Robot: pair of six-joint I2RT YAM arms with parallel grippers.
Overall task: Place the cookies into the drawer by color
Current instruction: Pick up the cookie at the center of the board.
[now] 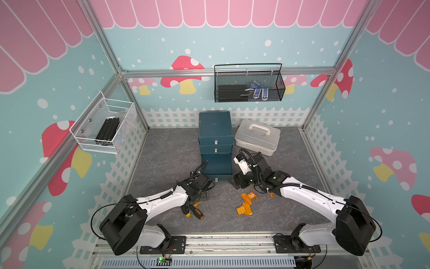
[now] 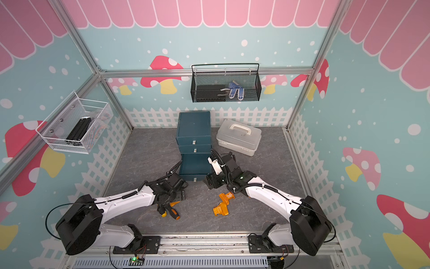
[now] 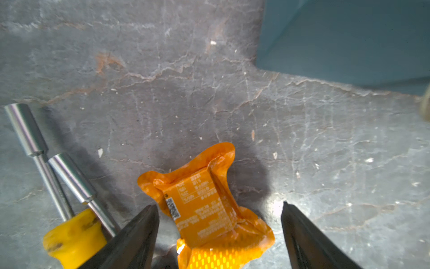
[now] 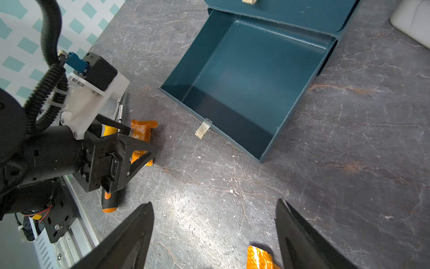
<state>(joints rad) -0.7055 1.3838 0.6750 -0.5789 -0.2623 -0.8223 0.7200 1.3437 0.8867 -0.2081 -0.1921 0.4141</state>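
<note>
The dark teal drawer cabinet [image 1: 215, 130] stands at the back middle in both top views, its bottom drawer [image 4: 251, 81] pulled out and empty. Two orange cookies [image 1: 249, 196] [image 1: 244, 209] lie on the grey floor in front of it. My left gripper [image 3: 220, 207] is open, low over a third orange cookie [image 3: 204, 205] that lies between its fingers without touching them. My right gripper [image 4: 214, 205] is open over bare floor beside the drawer's front corner, with an orange cookie [image 4: 258, 257] just inside one finger. No green or black cookies are in view.
Two screwdrivers [image 3: 69, 181] with yellow-orange and black handles lie right beside my left gripper's finger. A pale grey case [image 1: 257, 137] with a white handle sits to the right of the cabinet. Mesh baskets hang on the back and left walls.
</note>
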